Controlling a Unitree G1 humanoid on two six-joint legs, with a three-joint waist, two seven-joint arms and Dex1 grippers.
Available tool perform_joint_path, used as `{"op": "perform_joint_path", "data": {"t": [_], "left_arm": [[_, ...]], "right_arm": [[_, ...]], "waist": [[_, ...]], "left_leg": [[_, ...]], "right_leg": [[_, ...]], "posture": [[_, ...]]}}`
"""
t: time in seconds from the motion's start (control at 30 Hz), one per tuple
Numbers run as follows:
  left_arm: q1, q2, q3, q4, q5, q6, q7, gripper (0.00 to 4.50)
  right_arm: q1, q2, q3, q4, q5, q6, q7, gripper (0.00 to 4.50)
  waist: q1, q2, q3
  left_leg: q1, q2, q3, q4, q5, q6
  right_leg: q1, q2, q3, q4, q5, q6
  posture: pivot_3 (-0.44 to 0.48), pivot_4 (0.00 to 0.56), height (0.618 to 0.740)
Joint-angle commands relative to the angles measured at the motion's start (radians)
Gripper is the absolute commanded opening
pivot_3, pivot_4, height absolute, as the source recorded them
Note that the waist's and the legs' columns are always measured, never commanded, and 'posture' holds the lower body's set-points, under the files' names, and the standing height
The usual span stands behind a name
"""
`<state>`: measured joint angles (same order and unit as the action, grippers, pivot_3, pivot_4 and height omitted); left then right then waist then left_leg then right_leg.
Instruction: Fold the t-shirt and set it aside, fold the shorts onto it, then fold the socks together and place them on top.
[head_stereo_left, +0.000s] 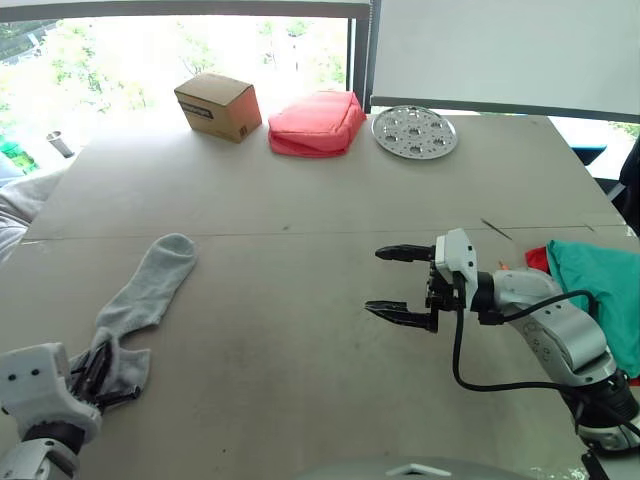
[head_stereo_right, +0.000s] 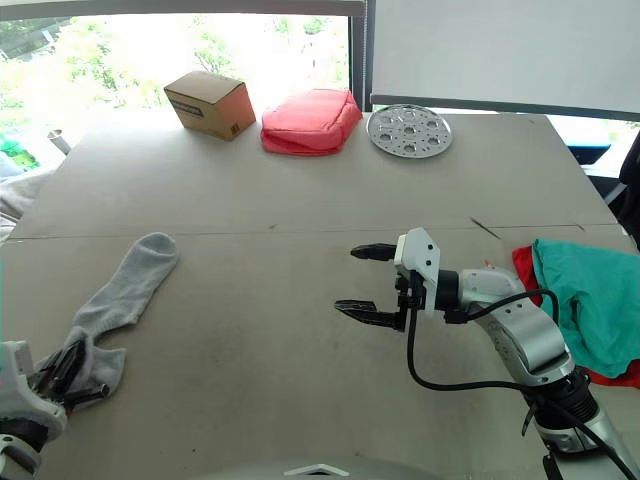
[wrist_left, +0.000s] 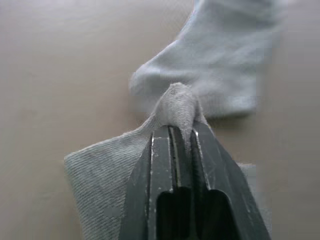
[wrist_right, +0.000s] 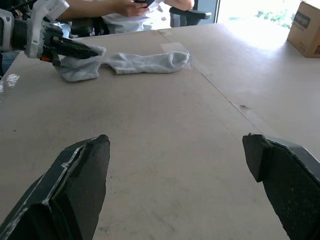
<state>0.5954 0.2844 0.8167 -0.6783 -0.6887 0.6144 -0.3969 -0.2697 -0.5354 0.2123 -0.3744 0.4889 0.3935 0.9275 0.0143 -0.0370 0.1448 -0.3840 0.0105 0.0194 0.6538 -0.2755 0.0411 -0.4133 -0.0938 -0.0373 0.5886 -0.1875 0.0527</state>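
Two grippers are showing over the table (head_stereo_left: 300, 200) in the head views. Near the robot's left, the left gripper (head_stereo_left: 98, 375) is pinching the cuff end of the socks (head_stereo_left: 145, 295), which are lying stretched out with the toe pointing away from the robot. Out over bare tabletop, the right gripper (head_stereo_left: 400, 282) is hovering with its fingers spread wide and nothing between them. Along the right edge, the shorts (head_stereo_left: 600, 290) are lying bunched on top of the t-shirt (head_stereo_right: 525, 265), whose red cloth is peeking out beneath. At the far edge, a cardboard box (head_stereo_left: 218, 106), a coral-pink pouch (head_stereo_left: 315, 123) and a perforated metal disc (head_stereo_left: 414, 131) are standing in a row.

Looking along the left wrist view, the black fingers (wrist_left: 165, 170) are closing tightly on a raised fold of grey knit, with more sock spreading flat around and beyond them.

Looking along the right wrist view, the two fingers (wrist_right: 75, 190) are standing far apart over bare table. Across it, the left gripper (wrist_right: 80, 51) is gripping one end of the grey cloth, and behind it a seated person (wrist_right: 125, 10) is holding a phone.
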Motion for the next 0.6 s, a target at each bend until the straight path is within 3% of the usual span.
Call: {"op": "perform_joint_path", "data": {"t": [0.03,0.13,0.23,0.33,0.4,0.47,0.6], "left_arm": [[0.094,0.088,-0.015,-0.172,-0.39,0.099,-0.1,0.01],[0.112,0.208,-0.086,-0.224,-0.638,0.141,-0.065,0.01],[-0.015,0.342,-0.232,-0.216,-0.813,0.163,0.028,0.01],[-0.317,0.39,-0.46,-0.127,-1.077,0.112,0.199,0.01],[-0.478,0.392,-0.543,-0.071,-1.229,0.064,0.298,0.01],[-0.554,0.358,-0.58,-0.033,-1.279,0.029,0.347,0.01],[-0.585,0.396,-0.581,0.121,-1.264,0.067,0.404,0.01]], "right_arm": [[-0.01,-0.005,-0.046,-0.037,0.009,0.009,-0.021,4.5],[-0.002,-0.014,-0.055,-0.037,-0.002,0.014,-0.033,4.5],[0.019,-0.026,-0.077,-0.052,-0.005,0.032,-0.06,4.5],[0.081,-0.07,-0.153,-0.11,0.027,0.079,-0.092,4.5],[0.121,-0.093,-0.221,-0.156,0.067,0.126,-0.126,4.5],[0.147,-0.104,-0.278,-0.193,0.109,0.167,-0.156,4.5],[0.187,-0.126,-0.365,-0.242,0.154,0.234,-0.216,4.5]], "waist": [[0.0,0.0,0.0],[0.0,0.004,0.001],[0.006,0.006,0.001],[0.016,0.007,0.001],[0.023,0.004,-0.001],[0.015,0.001,-0.003],[0.001,0.004,-0.003]], "left_leg": [[0.0,0.0,0.0,0.0,0.0,0.0],[0.0,0.0,0.0,0.0,0.0,0.0],[0.001,-0.001,0.0,0.0,0.0,0.0],[0.001,-0.002,0.0,0.001,0.003,0.004],[0.001,-0.003,0.0,0.001,0.003,0.005],[0.001,-0.003,0.001,0.001,0.003,0.005],[0.004,-0.003,0.003,0.0,0.003,0.005]], "right_leg": [[0.0,0.0,0.0,0.0,0.0,0.0],[0.0,0.0,0.001,0.0,-0.001,0.002],[0.001,0.002,0.0,0.001,-0.002,0.002],[0.002,0.005,0.0,0.001,0.0,0.0],[0.003,0.005,0.001,0.002,0.002,-0.003],[0.004,0.006,0.002,0.001,0.004,-0.006],[0.005,0.008,0.005,0.001,0.004,-0.006]], "posture": [[0.0,0.15,0.739],[0.0,0.15,0.739],[0.0,0.15,0.739],[0.0,0.15,0.739],[0.0,0.15,0.739],[0.0,0.15,0.739],[0.0,0.15,0.739]]}}
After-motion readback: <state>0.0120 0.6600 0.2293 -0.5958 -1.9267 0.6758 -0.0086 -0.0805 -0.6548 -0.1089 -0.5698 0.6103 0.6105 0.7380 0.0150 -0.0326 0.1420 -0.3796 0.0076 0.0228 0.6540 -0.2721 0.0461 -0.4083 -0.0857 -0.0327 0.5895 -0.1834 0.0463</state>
